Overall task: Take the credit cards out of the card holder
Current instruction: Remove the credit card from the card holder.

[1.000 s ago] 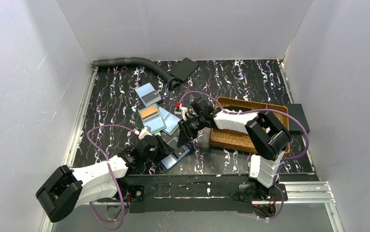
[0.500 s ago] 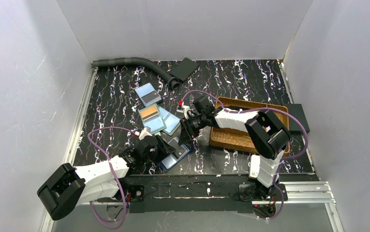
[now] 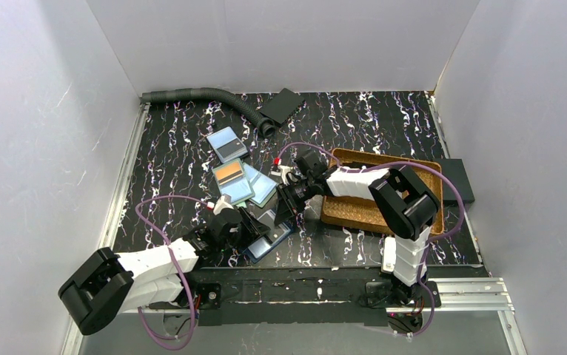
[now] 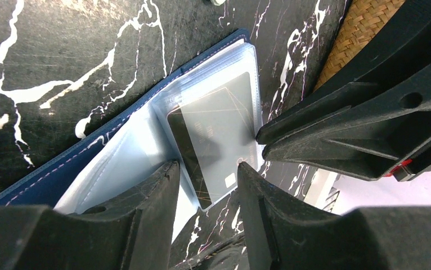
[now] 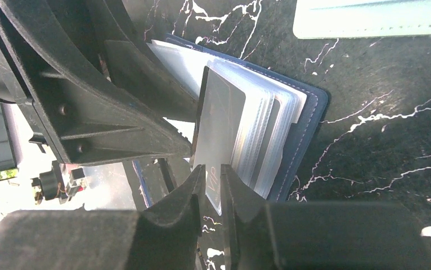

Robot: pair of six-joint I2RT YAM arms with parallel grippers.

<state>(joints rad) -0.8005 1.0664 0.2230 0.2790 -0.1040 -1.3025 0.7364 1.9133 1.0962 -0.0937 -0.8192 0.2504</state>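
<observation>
The right hand point(image 5: 213, 181), nearly closed, is closing at the edge of one grey card point(image 5: 218, 124) that sticks out of the single navy card holder point(image 5: 309, 126), which lies open on the table point(image 3: 169, 170). The left hand point(image 4: 207, 171), half open, rests on the holder's clear pages. Three other card holders lie beyond.

Card holder point(image 3: 268, 242): navy, lying open near the surface's near edge, clear sleeve pages fanned upward. One grey card point(image 5: 219, 124) protrudes partway from a sleeve. Other card holders point(image 3: 230, 176) lie flat toward the surface centre, some overlapping.
</observation>
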